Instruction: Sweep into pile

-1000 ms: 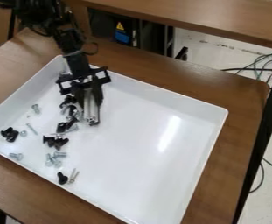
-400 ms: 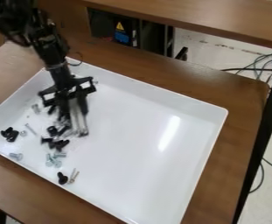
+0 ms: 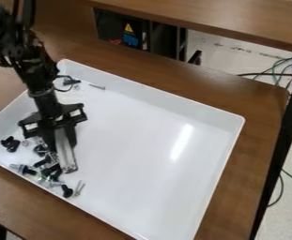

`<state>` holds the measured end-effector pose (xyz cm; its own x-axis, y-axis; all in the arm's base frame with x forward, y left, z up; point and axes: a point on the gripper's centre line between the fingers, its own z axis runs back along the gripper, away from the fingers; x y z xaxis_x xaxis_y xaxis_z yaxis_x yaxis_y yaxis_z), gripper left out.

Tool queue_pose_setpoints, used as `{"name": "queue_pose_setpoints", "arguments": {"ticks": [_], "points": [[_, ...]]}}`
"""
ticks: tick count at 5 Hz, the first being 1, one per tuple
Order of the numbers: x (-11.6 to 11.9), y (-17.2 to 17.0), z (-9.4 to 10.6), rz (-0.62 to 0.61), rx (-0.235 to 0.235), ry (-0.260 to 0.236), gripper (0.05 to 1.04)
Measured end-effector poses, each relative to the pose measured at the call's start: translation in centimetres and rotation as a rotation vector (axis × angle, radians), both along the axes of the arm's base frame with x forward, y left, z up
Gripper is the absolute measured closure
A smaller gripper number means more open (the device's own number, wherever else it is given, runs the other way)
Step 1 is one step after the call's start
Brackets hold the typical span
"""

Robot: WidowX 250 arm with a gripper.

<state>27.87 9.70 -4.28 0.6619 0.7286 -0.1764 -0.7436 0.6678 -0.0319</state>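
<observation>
The gripper point(image 3: 59, 140) hangs over the left part of the white tray point(image 3: 154, 140), shut on a narrow silver-grey bar point(image 3: 65, 152) that points down to the tray floor. Just left of the bar, black and silver screws point(image 3: 46, 169) lie bunched near the tray's lower-left wall, partly hidden by the gripper. A black knob screw point(image 3: 67, 191) and thin silver-grey screws point(image 3: 79, 188) lie below the bar's end. Black screws point(image 3: 11, 144) rest further left. At the tray's top corner are a dark screw point(image 3: 72, 81) and a thin silver screw point(image 3: 97, 86).
The tray's raised walls surround the work area on a brown wooden table point(image 3: 255, 154). A second wooden surface point(image 3: 223, 18) stands behind, and cables point(image 3: 280, 70) lie on the floor at the right.
The gripper and bar have moved down and left across the tray. Screws beside the bar have shifted toward the lower-left wall, and the screws in the top corner have come into sight.
</observation>
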Motion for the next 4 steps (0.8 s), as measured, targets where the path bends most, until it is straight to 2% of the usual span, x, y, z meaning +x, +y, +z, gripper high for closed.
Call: {"name": "queue_pose_setpoints", "arguments": {"ticks": [1,2,3,4], "points": [[0.0,-0.2,0.2,-0.008,-0.007,-0.005,0.721],[1.6,-1.1,1.2,-0.063,-0.021,-0.038,0.721],[3.7,-2.8,2.7,-0.170,-0.011,-0.066,0.721],[5.5,-6.6,3.9,-0.308,-0.009,-0.074,0.721]]}}
